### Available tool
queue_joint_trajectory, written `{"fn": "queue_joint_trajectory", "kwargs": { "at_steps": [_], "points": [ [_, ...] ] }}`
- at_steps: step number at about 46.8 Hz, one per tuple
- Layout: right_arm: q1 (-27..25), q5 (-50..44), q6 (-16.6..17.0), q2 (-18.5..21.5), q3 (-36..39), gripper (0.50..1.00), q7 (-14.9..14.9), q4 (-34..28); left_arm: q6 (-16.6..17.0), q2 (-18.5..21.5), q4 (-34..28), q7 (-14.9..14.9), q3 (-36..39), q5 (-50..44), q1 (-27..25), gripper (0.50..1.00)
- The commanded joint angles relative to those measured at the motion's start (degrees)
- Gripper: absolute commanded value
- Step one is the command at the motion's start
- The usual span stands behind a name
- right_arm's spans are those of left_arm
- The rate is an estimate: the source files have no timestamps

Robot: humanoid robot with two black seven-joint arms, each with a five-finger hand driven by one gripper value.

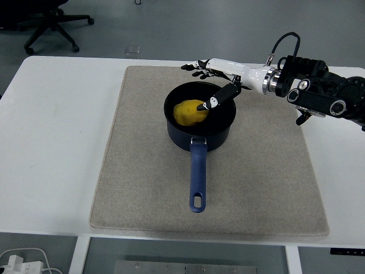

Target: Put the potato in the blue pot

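A yellow potato point(188, 112) lies inside the dark blue pot point(185, 138), which stands on the mat with its long handle point(197, 177) pointing toward the near edge. My right hand point(206, 84) reaches in from the right and hovers over the pot's far rim. Its fingers point(197, 67) are spread out beyond the rim and hold nothing. Its thumb point(215, 100) points down into the pot, with the tip at the potato's right side. The left arm is out of view.
A beige mat point(142, 171) covers the middle of the white table point(51, 142). An office chair point(51, 23) stands on the floor beyond the table's far left corner. A power strip point(17, 265) lies on the floor at the bottom left.
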Motion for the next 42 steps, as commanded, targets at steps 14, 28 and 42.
{"fn": "queue_joint_trajectory", "kwargs": {
  "at_steps": [14, 28, 42],
  "points": [
    [0.61, 0.00, 0.17, -1.23, -0.06, 0.928, -0.09, 0.44, 0.00, 0.00, 0.00, -0.04, 0.00, 0.00, 0.00, 0.996],
    [1.40, -0.18, 1.58, -3.95, -0.14, 0.928, -0.09, 0.88, 0.00, 0.00, 0.00, -0.04, 0.00, 0.00, 0.00, 0.996],
    [1.84, -0.26, 1.58, -7.82, 0.03, 0.928, 0.00, 2.11, 0.00, 0.00, 0.00, -0.04, 0.00, 0.00, 0.00, 0.996]
  ]
}}
